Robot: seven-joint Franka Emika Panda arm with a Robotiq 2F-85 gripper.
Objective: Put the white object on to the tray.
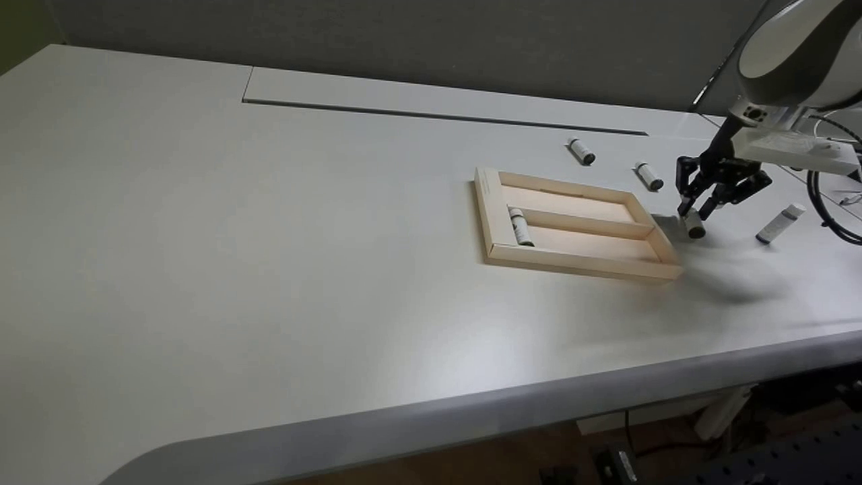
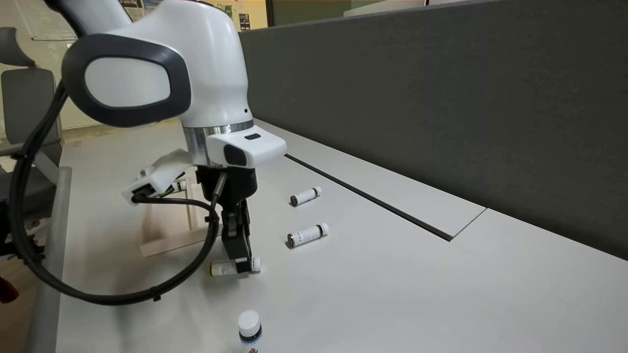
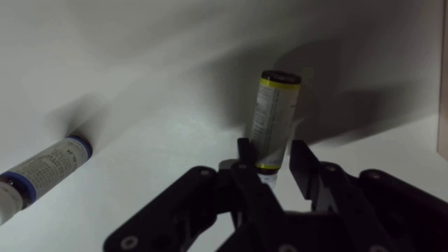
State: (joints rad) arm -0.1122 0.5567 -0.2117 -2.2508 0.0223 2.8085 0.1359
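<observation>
A small white bottle with yellow bands point(image 3: 274, 115) lies on its side on the table; it also shows in both exterior views point(image 1: 694, 226) point(image 2: 224, 267). My gripper point(image 3: 270, 141) is down around it, one finger on each side near its white cap; the gripper shows in both exterior views point(image 1: 694, 212) point(image 2: 243, 264). The left finger overlaps the bottle in the wrist view, and a narrow gap shows at the right finger. The light-wood tray point(image 1: 495, 215) lies beside the gripper, partly hidden by the arm in an exterior view point(image 2: 171, 244). A white bottle point(image 1: 521, 228) lies in its front compartment.
Two more white bottles point(image 1: 582, 151) point(image 1: 648, 176) lie behind the tray. A blue-banded bottle point(image 3: 49, 166) stands or leans close to the gripper, also in an exterior view point(image 1: 780, 223). A grey partition point(image 2: 441, 98) backs the table. A cable loop point(image 2: 122, 298) hangs from the arm.
</observation>
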